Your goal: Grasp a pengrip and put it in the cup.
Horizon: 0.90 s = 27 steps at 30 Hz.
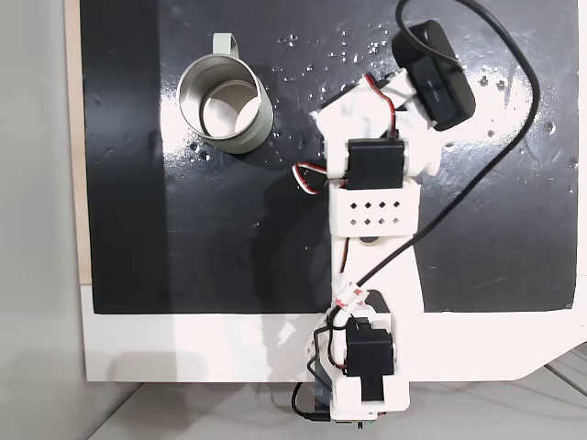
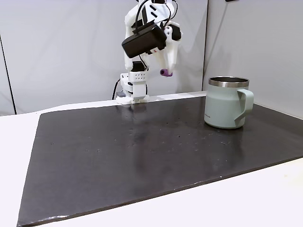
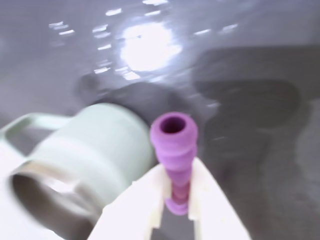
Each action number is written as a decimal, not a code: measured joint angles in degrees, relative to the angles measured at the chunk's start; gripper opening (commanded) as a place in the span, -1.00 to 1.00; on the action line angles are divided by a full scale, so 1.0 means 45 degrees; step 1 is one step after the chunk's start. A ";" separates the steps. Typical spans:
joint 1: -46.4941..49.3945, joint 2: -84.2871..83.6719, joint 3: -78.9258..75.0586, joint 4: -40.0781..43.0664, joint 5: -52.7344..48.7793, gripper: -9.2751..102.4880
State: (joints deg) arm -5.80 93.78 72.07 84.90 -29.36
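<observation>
Seen from above in a fixed view, the cup [image 1: 225, 103] is standing upright on the black mat [image 1: 229, 247], left of the arm [image 1: 374, 197]. In the side fixed view, the gripper [image 2: 166, 72] is holding the pengrip [image 2: 165, 72] high above the mat, left of the cup. In the wrist view, white fingers [image 3: 212, 200] are clamping the purple pengrip's [image 3: 174, 145] lower end, the cup lying blurred at left.

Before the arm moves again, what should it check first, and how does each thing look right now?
1. Pengrip held between the fingers of the gripper: ok.
2. Pengrip lifted clear of the mat: ok.
3. Cup upright: ok.
4. Cup mouth unobstructed: ok, the overhead fixed view shows a bare silver inside.
5. Gripper above the cup: not ok, it hangs off to one side.
6. Grip firm enough: cannot tell.
</observation>
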 measured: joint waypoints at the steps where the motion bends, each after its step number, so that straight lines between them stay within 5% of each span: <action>1: -0.0313 -0.0137 -0.0234 0.0000 0.0391 -0.84; 16: -0.3809 -0.0488 -0.0605 -0.0293 0.4395 -0.84; 27: -0.4297 -0.2266 -0.3125 -0.0625 0.5820 -0.83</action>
State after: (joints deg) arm -25.14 83.58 58.01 82.09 -3.16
